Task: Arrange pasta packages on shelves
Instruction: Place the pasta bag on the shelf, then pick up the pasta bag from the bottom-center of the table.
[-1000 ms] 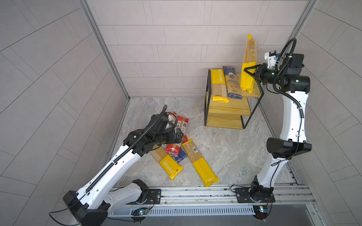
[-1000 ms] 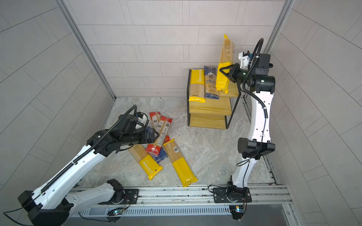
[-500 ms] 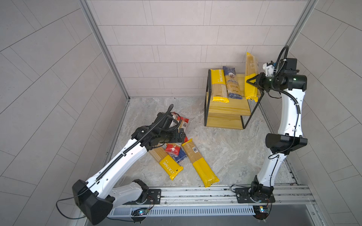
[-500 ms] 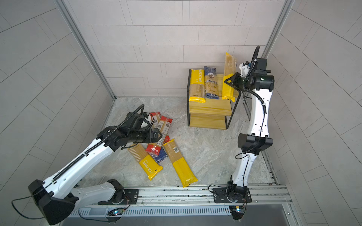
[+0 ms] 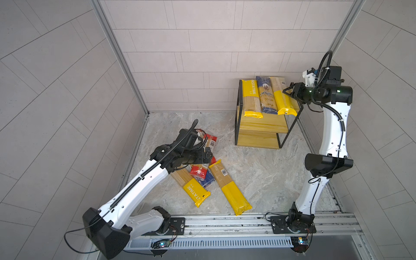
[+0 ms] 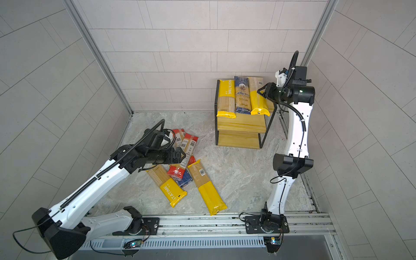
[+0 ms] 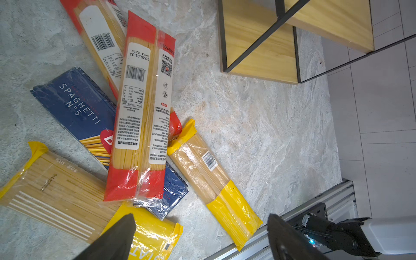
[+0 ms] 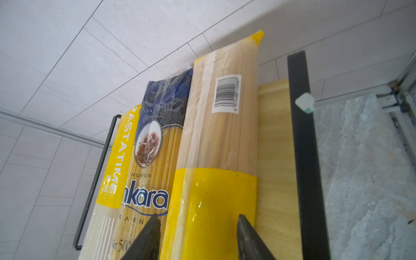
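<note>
- Lying flat on the top board of the rack (image 5: 263,125), three pasta packs sit side by side with their long edges touching. Their near ends overhang the board's front edge in both top views.
- Order across the board: the PASTATIME pack on the rack (image 5: 252,96) is farthest from the right arm, the dark blue Ankara pack (image 5: 266,96) is in the middle, and the yellow-ended pack on the rack (image 5: 282,96) is nearest that arm, barcode face up.
- Right gripper (image 8: 198,216): the jaws are parted, with one finger to each side of the yellow-ended pack's yellow section in the right wrist view. The pack rests on the board. Whether either pad touches the wrapper cannot be told.
- Five more packs lie in a loose pile on the marble floor (image 5: 258,175), well apart from the rack.
- The upper red-ended pack (image 7: 139,108) lies on top, label side up, crossing the lower red-ended pack (image 7: 99,33) and the dark blue Spaghetti No 5 pack (image 7: 76,105).
- The floor PASTATIME pack (image 7: 56,198) lies at the pile's edge, with the blue pack's corner over it.
- The floor yellow-ended pack (image 7: 213,180) lies flat beside the pile. Its crimped end is just at the upper red-ended pack.
- Left gripper (image 7: 201,216): the jaws are spread wide and empty, and it hovers above the pile. In both top views it stands over the red-ended packs.
- Both arms are mounted on the metal rail (image 5: 225,221) along the floor's near edge.
</note>
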